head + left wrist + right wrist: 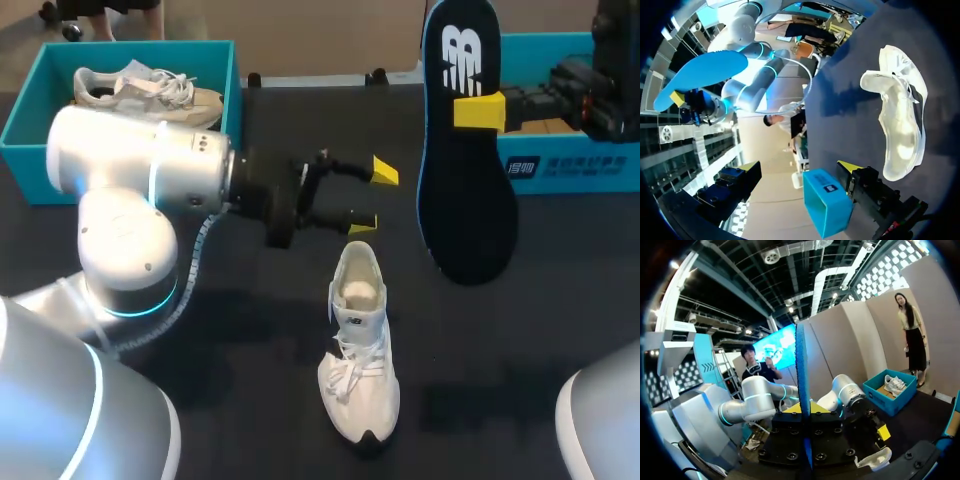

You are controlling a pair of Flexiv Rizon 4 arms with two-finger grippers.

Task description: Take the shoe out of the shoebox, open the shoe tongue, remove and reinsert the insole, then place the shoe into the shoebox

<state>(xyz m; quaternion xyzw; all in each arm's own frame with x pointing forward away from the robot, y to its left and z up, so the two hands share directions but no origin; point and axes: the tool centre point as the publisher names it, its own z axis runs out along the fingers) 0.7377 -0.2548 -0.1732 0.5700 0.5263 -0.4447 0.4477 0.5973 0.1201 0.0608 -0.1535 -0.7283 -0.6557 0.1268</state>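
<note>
A white shoe (358,345) lies on the black table, toe toward the front edge, with its mouth open. My left gripper (373,197) hovers open just behind its heel, empty; in the left wrist view the shoe (900,115) lies beside and ahead of that gripper (797,167). My right gripper (478,110) is shut on the dark insole (465,170), holding it up above the table to the right of the shoe. The right wrist view shows the insole (801,385) edge-on, clamped in the right gripper (804,410). The insole's blue underside (700,75) shows in the left wrist view.
A teal shoebox (25,120) at the back left holds a second, beige shoe (150,90). Another teal shoebox (560,165) stands at the back right, behind the insole. My bulky left arm (140,170) spans the left half of the table.
</note>
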